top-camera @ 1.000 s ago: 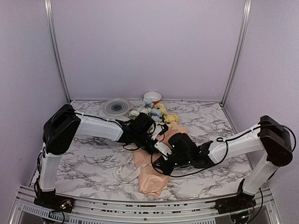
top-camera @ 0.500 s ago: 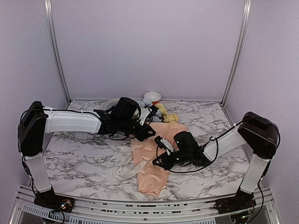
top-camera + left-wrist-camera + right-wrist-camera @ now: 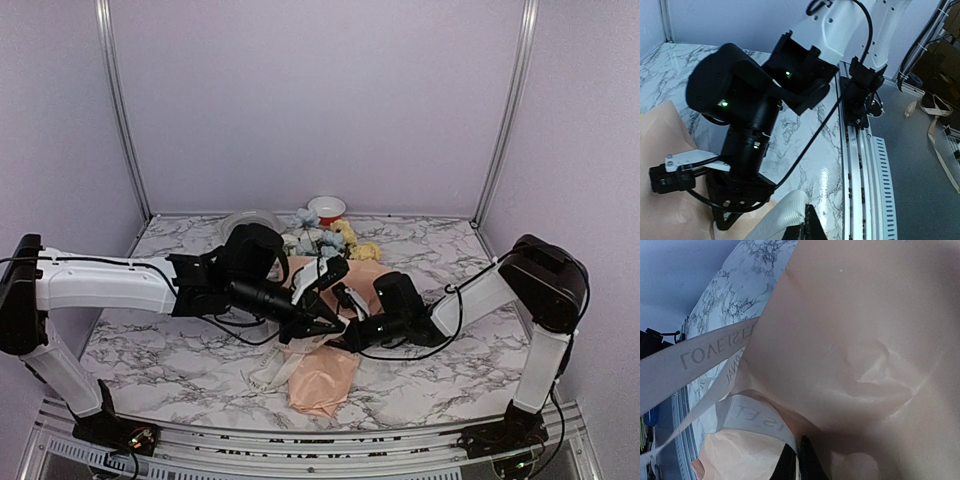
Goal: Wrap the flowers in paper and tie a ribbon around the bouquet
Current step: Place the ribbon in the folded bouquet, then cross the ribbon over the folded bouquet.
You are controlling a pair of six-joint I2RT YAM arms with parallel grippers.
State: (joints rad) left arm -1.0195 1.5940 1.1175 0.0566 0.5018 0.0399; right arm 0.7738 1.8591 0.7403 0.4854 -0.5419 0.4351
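lab robot cell: marble-print table walled by plain lilac panels, aluminium posts at 11 and 1 o'clock, mounting rail at 6.

Overall light: soft, even and fairly bright from above; lavender walls show no glare.
Shadows: faint and diffuse on the marble table beneath the arms.
Top view: sharp throughout, straight edges barely bent.
Left wrist view: black arm casing swallows detail; the floor at right is dim.
Right wrist view: paper soft-focused with shaded folds; ribbon print legible but soft; right gripper is a dark blur.
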